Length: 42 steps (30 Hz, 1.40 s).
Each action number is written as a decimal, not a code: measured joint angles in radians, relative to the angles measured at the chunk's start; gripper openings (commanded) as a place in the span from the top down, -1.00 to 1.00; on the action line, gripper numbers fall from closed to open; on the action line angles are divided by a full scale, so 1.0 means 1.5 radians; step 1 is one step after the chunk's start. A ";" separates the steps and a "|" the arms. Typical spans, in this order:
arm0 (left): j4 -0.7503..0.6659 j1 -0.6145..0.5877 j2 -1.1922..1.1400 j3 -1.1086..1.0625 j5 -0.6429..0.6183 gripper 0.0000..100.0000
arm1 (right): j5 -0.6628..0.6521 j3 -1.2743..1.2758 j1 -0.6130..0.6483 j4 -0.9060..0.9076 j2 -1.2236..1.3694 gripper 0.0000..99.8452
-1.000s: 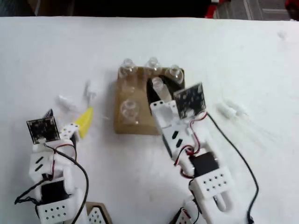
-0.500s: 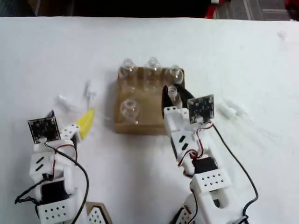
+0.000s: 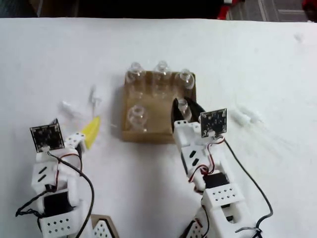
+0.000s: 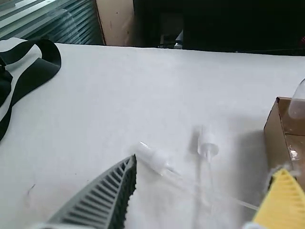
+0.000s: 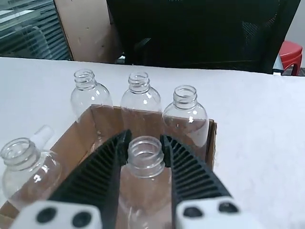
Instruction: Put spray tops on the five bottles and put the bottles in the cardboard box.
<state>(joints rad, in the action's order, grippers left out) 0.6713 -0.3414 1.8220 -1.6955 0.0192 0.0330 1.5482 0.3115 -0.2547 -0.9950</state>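
Item one, your left arm (image 3: 53, 178): white, folded low at the near left of the table (image 3: 257, 59), wrist pointing away from the base, red and black cables (image 3: 74, 166) looped over it. Left gripper (image 4: 205, 169): jaws spread wide, one grey finger (image 4: 112, 193) with a ribbed pad, one yellow finger (image 4: 281, 200), tips low over the table. Item two, your right arm (image 3: 220, 191): white, reaching forward from the near edge, wrist angled down. Right gripper (image 5: 144, 137): black fingers (image 5: 102, 167) with ribbed pads, pressed against both sides of the neck of an upright bottle (image 5: 145, 160).
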 measured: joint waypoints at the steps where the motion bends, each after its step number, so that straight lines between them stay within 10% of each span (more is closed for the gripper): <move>1: 0.000 0.000 0.000 0.000 0.000 0.20 | 0.000 0.001 0.000 0.000 0.000 0.96; 42: 0.000 0.000 0.000 0.000 0.000 0.19 | -0.065 0.010 0.010 0.051 -0.010 0.72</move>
<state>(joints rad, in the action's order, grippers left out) 0.6713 -0.3414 1.8220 -1.6955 0.0192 -0.0652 1.5635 0.3268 -0.1780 -1.0104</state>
